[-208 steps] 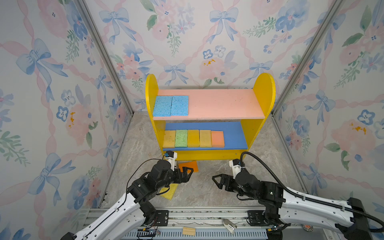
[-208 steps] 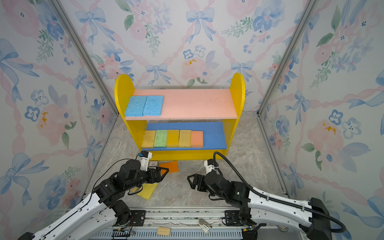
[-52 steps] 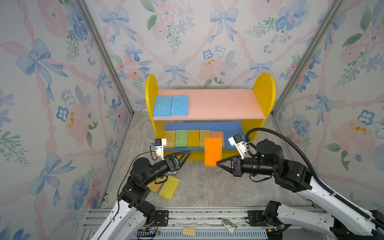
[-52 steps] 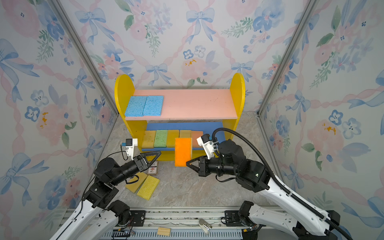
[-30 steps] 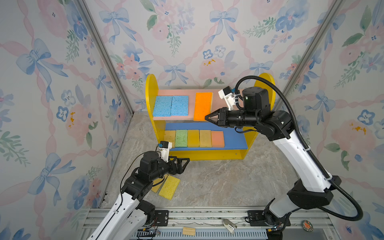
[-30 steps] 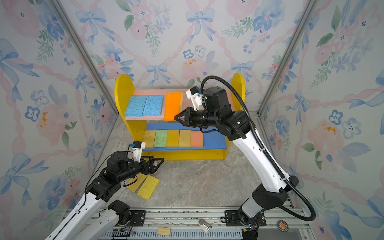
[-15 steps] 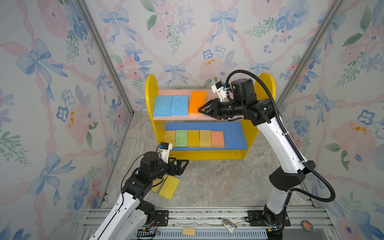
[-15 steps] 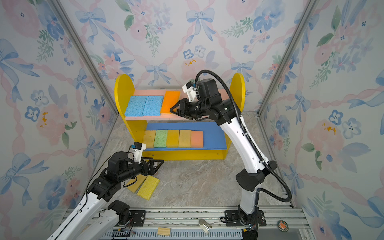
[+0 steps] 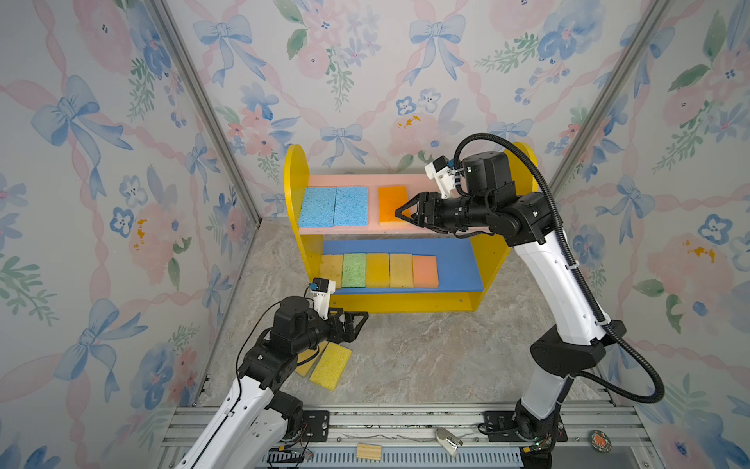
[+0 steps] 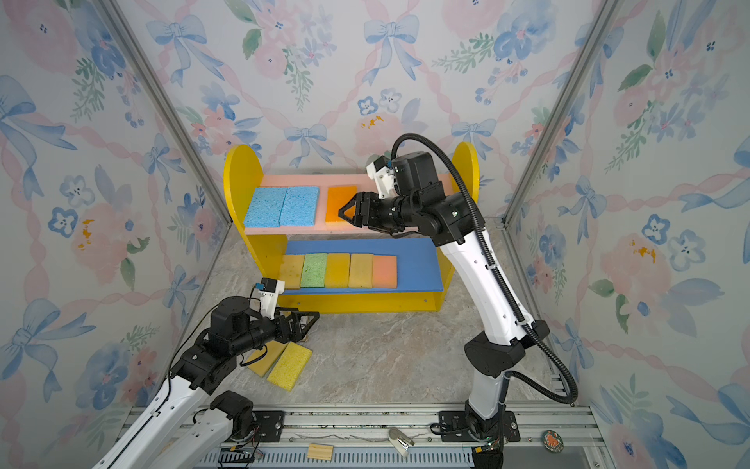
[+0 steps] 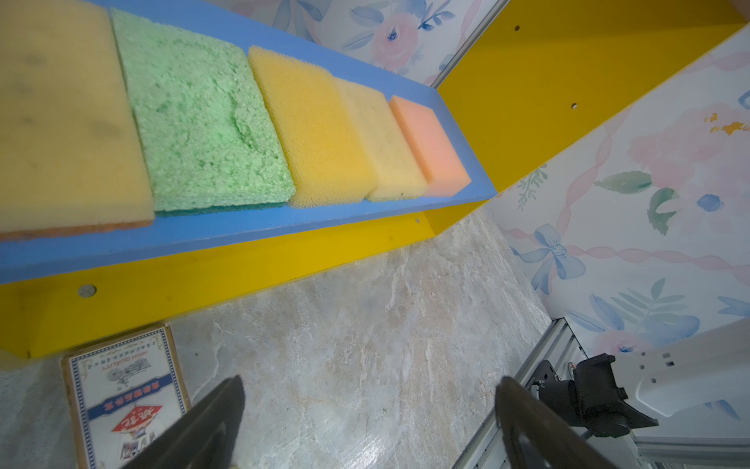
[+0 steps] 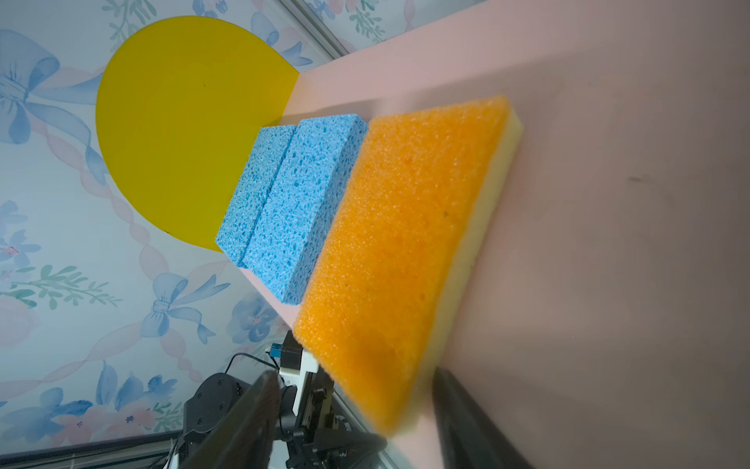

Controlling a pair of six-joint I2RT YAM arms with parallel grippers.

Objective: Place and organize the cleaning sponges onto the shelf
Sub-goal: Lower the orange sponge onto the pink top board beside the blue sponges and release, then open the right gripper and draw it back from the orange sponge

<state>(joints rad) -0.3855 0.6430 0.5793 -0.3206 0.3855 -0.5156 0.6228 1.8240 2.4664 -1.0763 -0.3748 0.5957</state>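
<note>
The orange rectangular foam sponge is now lying flat on the shelf's pink upper board, near two blue sponges. The right gripper is opening, letting go. The left gripper is hanging wide open, empty, near two yellow sponges remaining on the floor.

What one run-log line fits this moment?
orange sponge: flat on pink board | right hand: open | left hand: open, empty | floor: yellow sponge, mustard sponge

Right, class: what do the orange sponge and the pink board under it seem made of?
Orange sponge: soft open-pored foam, matte, its pitted top over a paler yellow layer. Pink board: probably painted wood or board, smooth, matte, faintly scuffed.
</note>
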